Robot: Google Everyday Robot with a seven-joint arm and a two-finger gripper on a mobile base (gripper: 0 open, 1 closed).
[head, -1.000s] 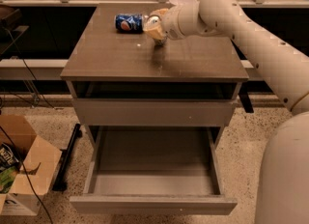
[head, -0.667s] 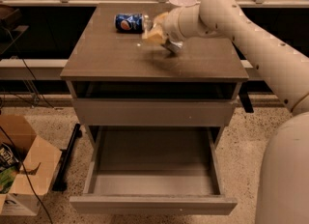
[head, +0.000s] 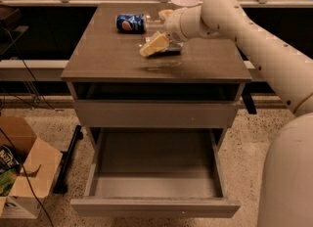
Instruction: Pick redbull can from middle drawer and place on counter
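Observation:
The redbull can [head: 172, 50] shows as a small silvery-grey shape lying low on the counter [head: 112, 57], right at my gripper [head: 152, 48] and partly hidden by it. The gripper is tilted down to the left, just above the middle of the counter, reaching in from the right on the cream arm [head: 234, 20]. The middle drawer [head: 155, 160] is pulled out below, and nothing shows on its grey floor.
A blue Pepsi can [head: 131, 23] lies on its side at the counter's back left. A white bowl [head: 185, 0] stands at the back edge. A shut drawer front [head: 155, 113] sits under the counter. An open cardboard box [head: 22, 172] and cables are on the floor at left.
The gripper has tipped over from upright to slanting down-left. The can has gone with it from upright to lying low.

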